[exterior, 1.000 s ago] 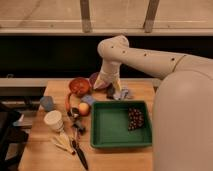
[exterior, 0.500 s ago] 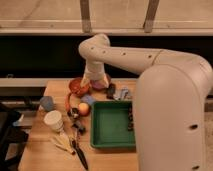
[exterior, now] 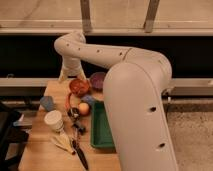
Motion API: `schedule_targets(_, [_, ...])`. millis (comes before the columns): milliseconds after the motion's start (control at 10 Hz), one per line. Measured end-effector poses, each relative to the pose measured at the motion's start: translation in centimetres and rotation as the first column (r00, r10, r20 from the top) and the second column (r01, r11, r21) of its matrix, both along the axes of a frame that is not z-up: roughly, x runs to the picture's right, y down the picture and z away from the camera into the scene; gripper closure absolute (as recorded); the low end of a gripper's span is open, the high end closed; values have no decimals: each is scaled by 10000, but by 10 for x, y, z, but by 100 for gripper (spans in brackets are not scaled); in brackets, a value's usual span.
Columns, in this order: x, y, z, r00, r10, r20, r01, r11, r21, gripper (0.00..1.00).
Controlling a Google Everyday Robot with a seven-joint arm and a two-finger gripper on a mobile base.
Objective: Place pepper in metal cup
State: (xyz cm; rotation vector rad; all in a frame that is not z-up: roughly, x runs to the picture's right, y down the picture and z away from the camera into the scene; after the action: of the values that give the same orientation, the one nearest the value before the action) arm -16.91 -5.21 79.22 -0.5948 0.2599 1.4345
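Note:
The pepper [exterior: 68, 100] is a slender, curved orange-red strip lying on the wooden table [exterior: 37, 145], just left of the red bowl [exterior: 79, 86]. At its near end stands a small dark, shiny thing [exterior: 74, 112] that looks like the metal cup. My gripper [exterior: 70, 78] hangs fingers-down over the table's back left, just behind the red bowl and above the pepper's far end. Its fingers stand open with nothing between them.
A purple bowl [exterior: 97, 80] sits beside the red bowl. A round yellow-red fruit [exterior: 83, 108], a blue-grey cup [exterior: 47, 103] and a white cup [exterior: 53, 120] stand nearby. Utensils [exterior: 77, 147] lie at the front. My arm's bulk hides most of the green tray [exterior: 98, 131].
The arm has swung left, carrying the gripper from behind the tray to the table's back left by the red bowl. The fingers stayed open. My arm now covers more of the tray.

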Motion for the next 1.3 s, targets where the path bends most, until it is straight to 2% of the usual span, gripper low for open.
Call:
schedule_targets(600, [-1, 2, 3, 9999, -74, 91, 74, 10000, 42, 20])
schedule_targets(900, [-55, 19, 1, 9957, -406, 832, 415, 9991, -89, 20])
schedule_targets(1100, [-77, 32, 0, 9927, -697, 989, 735, 9967, -353, 20])
schedule_targets(1300, [-84, 44, 3, 9920, -838, 945, 907, 9933, -718, 20])
